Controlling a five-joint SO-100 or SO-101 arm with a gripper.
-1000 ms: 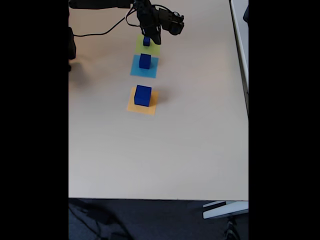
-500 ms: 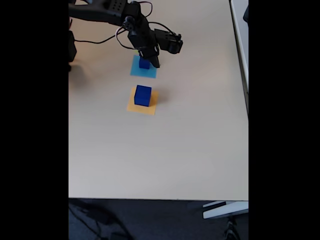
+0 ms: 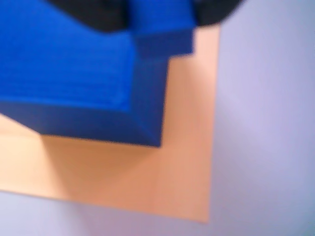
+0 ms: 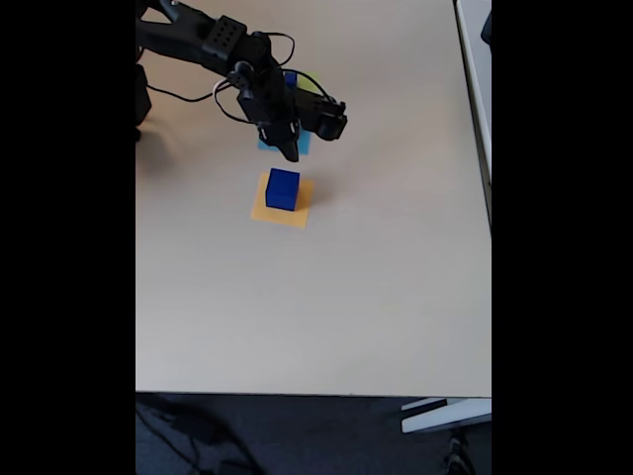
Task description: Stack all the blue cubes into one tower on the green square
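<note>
Claw: the claw (image 4: 290,153) has swung away from the far squares and now hangs just short of the orange square (image 4: 297,213), tip pointing down, in the fixed view.
Shift: half a second ago it was low over the cube on the light-blue square (image 4: 303,144); a second ago it was up at the green square (image 4: 309,85).
Large blue cube: unmoved on the orange square, and the large blue cube (image 4: 283,188) looms big in the wrist view (image 3: 69,73) with orange paper (image 3: 147,182) spread under it.
Grip: a smaller blue block (image 3: 162,24) sits right up against the dark fingers at the top of the wrist view. It is being carried; the blur is heavy, but the claw is closed on it.
Green square: a sliver of lime shows behind the arm (image 4: 208,40), with a small blue cube (image 4: 290,79) apparently on it.
Light-blue square: the edges peek out either side of the claw; whether its cube is there is hidden.
Desk: the desk (image 4: 326,297) carries nothing nearer the camera.
Meaning: judging by the travel, the arm is heading for the orange patch, away from the goal. No tower stands on the green yet, so most of the stacking is ahead.
</note>
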